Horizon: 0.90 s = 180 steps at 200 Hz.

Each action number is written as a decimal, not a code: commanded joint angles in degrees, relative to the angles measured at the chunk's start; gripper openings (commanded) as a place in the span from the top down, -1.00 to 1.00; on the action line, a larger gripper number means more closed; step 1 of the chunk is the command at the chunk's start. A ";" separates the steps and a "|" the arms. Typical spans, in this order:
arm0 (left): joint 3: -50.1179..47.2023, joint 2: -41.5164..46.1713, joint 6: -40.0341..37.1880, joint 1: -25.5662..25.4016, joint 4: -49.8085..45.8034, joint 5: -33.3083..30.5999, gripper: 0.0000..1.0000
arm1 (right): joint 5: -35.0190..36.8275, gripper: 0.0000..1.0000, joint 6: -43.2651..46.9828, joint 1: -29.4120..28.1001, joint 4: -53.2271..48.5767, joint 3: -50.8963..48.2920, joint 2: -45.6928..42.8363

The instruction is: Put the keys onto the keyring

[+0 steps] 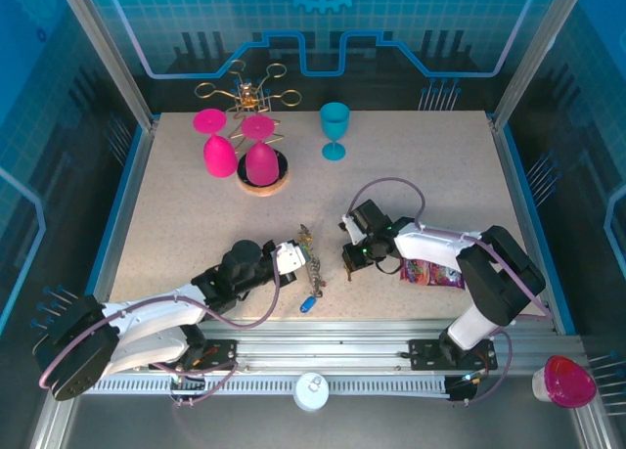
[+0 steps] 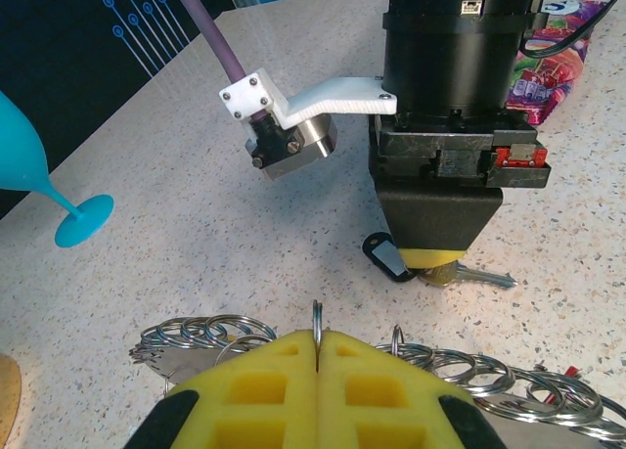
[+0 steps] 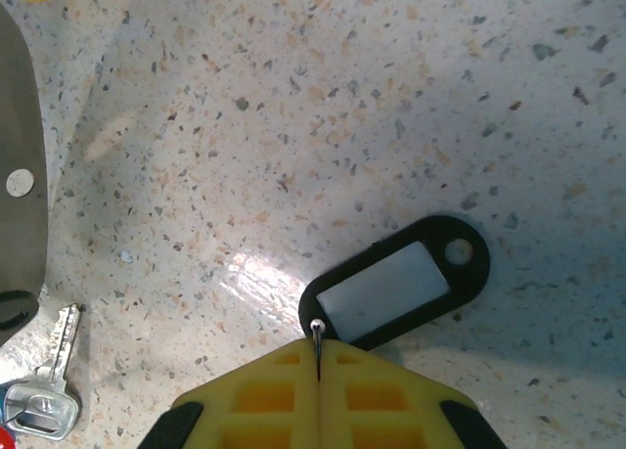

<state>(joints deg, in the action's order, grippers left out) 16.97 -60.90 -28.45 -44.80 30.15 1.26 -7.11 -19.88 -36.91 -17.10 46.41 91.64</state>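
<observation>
The speckled table [image 1: 196, 214] carries both arms, the left arm [image 1: 147, 322] and right arm [image 1: 489, 273] reaching inward until their tips are close together at mid-table. At the back stand two upturned pink goblets [image 1: 219, 146], a teal goblet [image 1: 334, 128] and a gold wire rack [image 1: 249, 92]. A purple sweet packet [image 1: 431, 272] is partly hidden under the right arm. The keyring [image 2: 509, 385] shows as a row of silvery split rings, cut off at the wrist view's lower edge. The left pincer [image 2: 316, 338] is clenched on one of its rings. The right pincer [image 3: 318, 349] is clenched on a thin wire at the black key tag [image 3: 391, 288], which lies flat. A silver key [image 3: 44, 390] is cropped by the corner, its head hard to make out. A blue tag [image 1: 307, 304] lies at the keyring's end, near the table's front edge.
</observation>
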 commanded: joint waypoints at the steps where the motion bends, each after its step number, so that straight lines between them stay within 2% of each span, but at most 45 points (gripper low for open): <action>1: 0.69 0.84 -0.60 -0.39 0.52 -0.26 1.00 | -0.64 0.92 -0.51 -1.15 -0.48 1.12 1.70; 23: 0.59 0.97 -0.58 -0.38 0.42 -0.35 1.00 | -0.55 0.76 -0.51 -1.24 -0.35 1.72 2.72; 37: 0.51 0.75 -0.58 -0.39 0.68 -0.46 1.00 | -0.64 0.74 -0.42 -1.26 -0.46 1.88 3.11; 68: 0.37 0.58 -0.35 -0.38 0.98 -0.38 1.00 | -0.27 1.00 -0.42 -1.24 -0.34 1.76 2.93; 106: 0.58 1.23 -0.57 -0.38 0.18 -0.71 1.00 | -0.26 1.00 -0.34 -1.02 0.05 0.72 0.35; 141: 0.40 1.39 -0.49 -0.38 0.43 -1.21 1.00 | -0.39 1.00 0.76 -0.78 0.92 -1.72 -6.15; 180: 0.59 1.89 -0.91 -0.40 0.23 -1.34 1.00 | -4.56 1.00 3.41 -0.18 2.53 -5.05 -14.27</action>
<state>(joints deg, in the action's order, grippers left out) 16.97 -60.62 -28.62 -44.80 29.80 0.67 -8.45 -18.94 -37.43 -15.66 43.22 81.60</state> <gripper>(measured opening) 0.048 0.065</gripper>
